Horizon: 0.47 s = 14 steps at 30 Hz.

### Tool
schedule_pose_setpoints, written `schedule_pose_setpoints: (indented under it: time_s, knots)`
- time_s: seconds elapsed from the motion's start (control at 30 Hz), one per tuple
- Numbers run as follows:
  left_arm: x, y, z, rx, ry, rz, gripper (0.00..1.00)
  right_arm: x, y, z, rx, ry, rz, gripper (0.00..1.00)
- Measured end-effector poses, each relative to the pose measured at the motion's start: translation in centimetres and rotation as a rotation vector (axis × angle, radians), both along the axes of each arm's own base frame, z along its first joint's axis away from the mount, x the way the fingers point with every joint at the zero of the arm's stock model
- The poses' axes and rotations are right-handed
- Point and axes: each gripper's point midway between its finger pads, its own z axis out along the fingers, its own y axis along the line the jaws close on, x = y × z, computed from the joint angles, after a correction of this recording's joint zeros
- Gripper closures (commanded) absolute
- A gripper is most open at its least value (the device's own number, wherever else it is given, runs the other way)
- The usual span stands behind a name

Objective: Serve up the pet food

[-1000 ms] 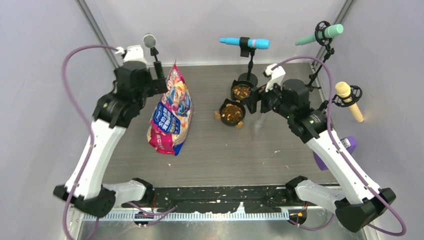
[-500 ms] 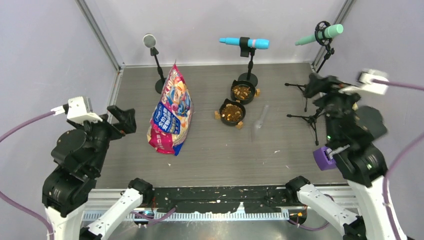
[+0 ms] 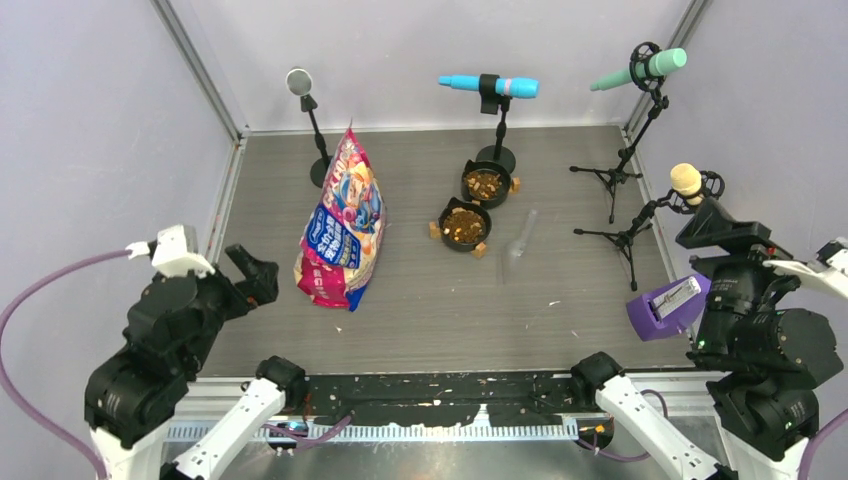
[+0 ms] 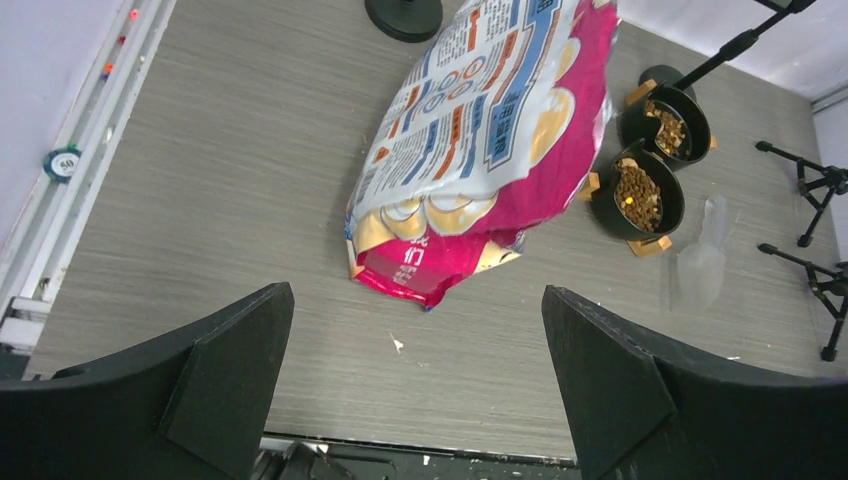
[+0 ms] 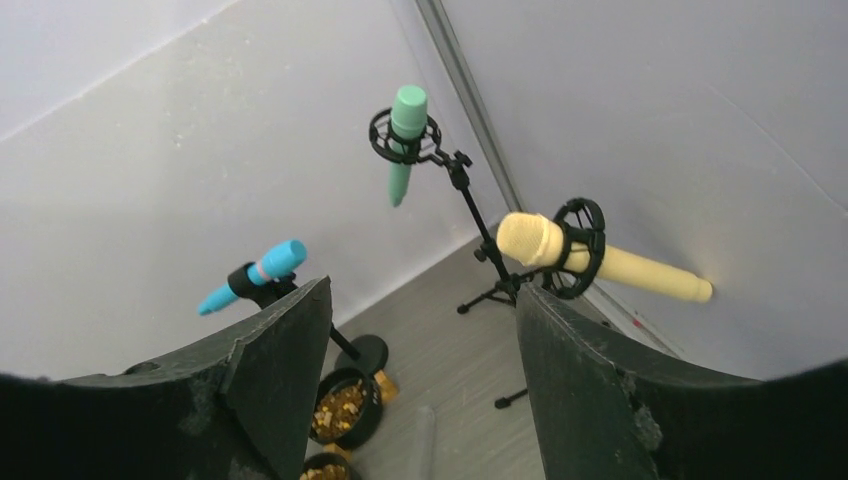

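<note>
Left gripper point(image 4: 416, 290) hangs over the near left corner of the table point(image 3: 420, 300), its black wedge-shaped fingers spread wide with nothing between them. The right gripper point(image 5: 422, 290), raised by the near right corner and tilted toward the back wall, is parted too and empty. With both clear of the work, I judge the serving largely done.

The pet food point(image 3: 464, 224) — small brown dry pellets — sits heaped in two bowls point(image 3: 483, 183) just right of the table's middle, toward the far edge. The bowls are round, black and smooth-walled, on small tan feet. They sit close together, probably so one scoop path reaches both.

Just beside them on the right lies a clear plastic scoop point(image 3: 518, 248), faint against the grey wood-grain surface, its handle toward the far edge.

Left of the bowls, apart from them, is the bag point(image 3: 343, 225): glossy, crinkled, pink and blue with cartoon print and yellow accents. Its narrow end points at the far edge; whether it lies flat or leans I cannot tell.

On thin black stands along the far and right edges are a blue microphone point(image 3: 488, 86), a green microphone point(image 3: 640, 70) and a yellow microphone point(image 3: 685, 180) — likely set there to stay out of the arms' way.
</note>
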Motion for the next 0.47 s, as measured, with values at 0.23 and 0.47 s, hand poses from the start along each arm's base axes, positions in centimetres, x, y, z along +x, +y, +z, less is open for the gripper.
schedule_pose_setpoints:
  time_s: [0.23, 0.47]
  knots:
    - [-3.1, 1.2, -1.5, -0.076, -0.073, 0.015, 0.00, -1.2, 0.2, -3.3, -0.003, 0.069, 0.052, 0.13]
    - [-4.4, 1.3, -2.4, -0.102, -0.105, -0.012, 0.00, -1.2, 1.6, -4.7, -0.017, 0.117, 0.144, 0.04]
